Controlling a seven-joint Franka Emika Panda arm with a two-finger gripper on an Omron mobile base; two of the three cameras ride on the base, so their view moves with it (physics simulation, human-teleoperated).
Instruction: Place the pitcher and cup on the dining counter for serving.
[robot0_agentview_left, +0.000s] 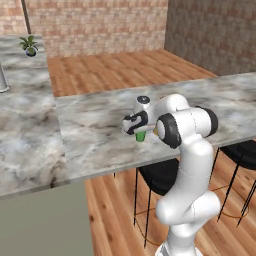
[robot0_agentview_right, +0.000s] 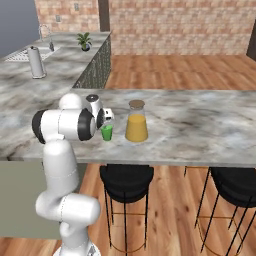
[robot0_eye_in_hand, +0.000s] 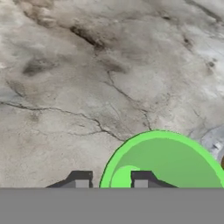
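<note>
Pitcher (robot0_agentview_right: 136, 125) and cup (robot0_agentview_right: 107, 132) both stand upright on the dining counter (robot0_agentview_right: 200, 125), and we see them side by side in the right base view: the yellow-orange vessel with its tan rim to the right, the small green tumbler just beside it to the left, a narrow gap between them. Both sit near the counter's front edge, above the black bar stools (robot0_agentview_right: 126, 182). In the left base view we catch the cup (robot0_agentview_left: 141, 135) as a green patch under the hand, while the robot's forearm covers the place where the pitcher would be.

We find the gripper (robot0_eye_in_hand: 110, 180) right at the cup. In the hand view the cup's (robot0_eye_in_hand: 164, 159) open rim lies below the camera, and the two dark fingertips (robot0_eye_in_hand: 81, 180) stand slightly parted: one outside the rim on the left, the other over the rim's inner edge. We cannot tell whether they press on the cup's wall or stand just off it, so we cannot say that the claw is pinching the cup. In the base views the hand (robot0_agentview_left: 135, 122) points down over the cup from above.

Around it we see the marbled slab (robot0_eye_in_hand: 87, 65) running wide on every side. Farther back in the right base view, a second marbled counter (robot0_agentview_right: 30, 75) carries a pale grey canister (robot0_agentview_right: 36, 62) and a small potted plant (robot0_agentview_right: 84, 41). A wooden floor (robot0_agentview_right: 175, 72) and a brick wall (robot0_agentview_right: 175, 25) lie beyond.
</note>
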